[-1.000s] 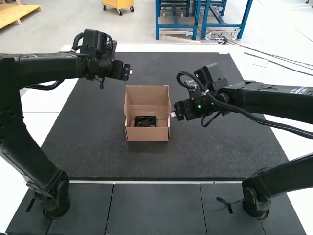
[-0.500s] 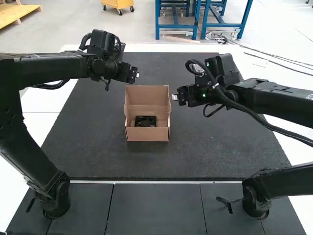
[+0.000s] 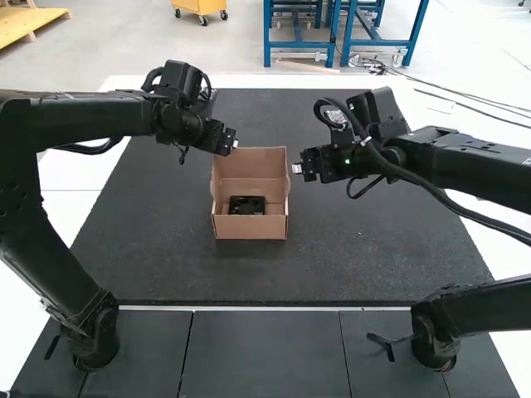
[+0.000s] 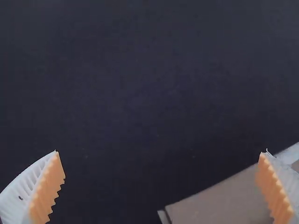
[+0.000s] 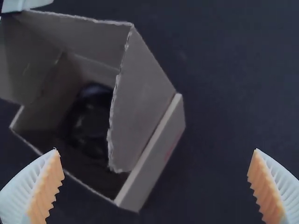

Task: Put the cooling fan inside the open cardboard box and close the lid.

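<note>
The left arm (image 3: 83, 116), black and smooth-cased, is seen stretched over a dark, matte, finely grained mat (image 3: 373, 249). The left gripper (image 3: 229, 140) is placed at the rear left corner of the cardboard box (image 3: 249, 225), level with its upper rim. In the left wrist view, the left gripper (image 4: 159, 155) is shown spread wide with nothing held. Its fingers are white and ribbed, and each is faced with a saw-toothed orange pad (image 4: 46, 191). A flat brown cardboard edge (image 4: 219, 205) lies just beside one finger; whether they touch cannot be told.

The box stands near the middle of the mat, open at the top, with its plain brown flaps raised upright. In the right wrist view, the box (image 5: 145, 93) is seen from above, and one flap is marked by a ragged, torn edge.

The cooling fan (image 3: 246, 205), black and squarish, lies flat on the floor of the box. In the right wrist view, the fan (image 5: 91, 121) appears dark and rounded, in shadow.

The right gripper (image 3: 296, 170) is held just beside the upper edge of the box's right wall. The right gripper (image 5: 155, 151) is likewise parted wide and empty, with ribbed white fingers and orange pads (image 5: 44, 186) on either side of the box.
</note>
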`<state>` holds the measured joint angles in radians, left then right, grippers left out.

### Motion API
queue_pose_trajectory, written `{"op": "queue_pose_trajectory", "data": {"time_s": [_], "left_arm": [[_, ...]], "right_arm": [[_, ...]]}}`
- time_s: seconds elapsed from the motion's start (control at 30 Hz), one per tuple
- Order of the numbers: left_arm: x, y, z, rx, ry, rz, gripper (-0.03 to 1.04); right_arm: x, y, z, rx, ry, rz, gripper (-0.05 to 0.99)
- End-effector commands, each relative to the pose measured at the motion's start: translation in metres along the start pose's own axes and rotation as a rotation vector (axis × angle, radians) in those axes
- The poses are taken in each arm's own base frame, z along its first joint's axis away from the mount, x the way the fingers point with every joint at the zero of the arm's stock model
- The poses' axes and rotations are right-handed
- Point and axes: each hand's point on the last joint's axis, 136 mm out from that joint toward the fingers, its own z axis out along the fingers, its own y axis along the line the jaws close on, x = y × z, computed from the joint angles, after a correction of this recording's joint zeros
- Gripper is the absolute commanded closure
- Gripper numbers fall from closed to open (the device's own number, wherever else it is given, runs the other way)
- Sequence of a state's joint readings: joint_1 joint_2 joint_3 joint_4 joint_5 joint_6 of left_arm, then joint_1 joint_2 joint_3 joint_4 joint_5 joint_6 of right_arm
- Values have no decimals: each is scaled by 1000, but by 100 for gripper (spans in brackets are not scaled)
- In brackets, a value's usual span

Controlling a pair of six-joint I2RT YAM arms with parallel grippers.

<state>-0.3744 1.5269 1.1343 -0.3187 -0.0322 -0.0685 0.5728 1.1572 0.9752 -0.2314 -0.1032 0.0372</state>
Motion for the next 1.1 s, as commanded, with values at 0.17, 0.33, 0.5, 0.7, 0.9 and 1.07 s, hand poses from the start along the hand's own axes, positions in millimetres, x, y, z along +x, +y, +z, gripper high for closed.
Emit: {"op": "queue_pose_trajectory", "data": {"time_s": [0.17, 0.33, 0.5, 0.7, 0.9, 1.07], "left_arm": [[11, -5, -5, 20, 29, 6, 5], [19, -14, -8, 41, 53, 22, 5], [21, -22, -11, 55, 56, 32, 5], [22, -26, -17, 62, 63, 37, 5], [25, -25, -21, 61, 77, 38, 5], [26, -25, -25, 62, 80, 39, 5]], "right_arm": [[-20, 5, -8, -19, -46, -1, 3], [-21, 4, -6, -19, -43, -3, 3], [-24, 5, -4, -18, -42, -5, 3], [-28, 4, -1, -17, -42, -4, 3], [-28, 3, 1, -14, -38, -1, 3], [-27, 3, 2, -14, -32, -1, 3]]}}
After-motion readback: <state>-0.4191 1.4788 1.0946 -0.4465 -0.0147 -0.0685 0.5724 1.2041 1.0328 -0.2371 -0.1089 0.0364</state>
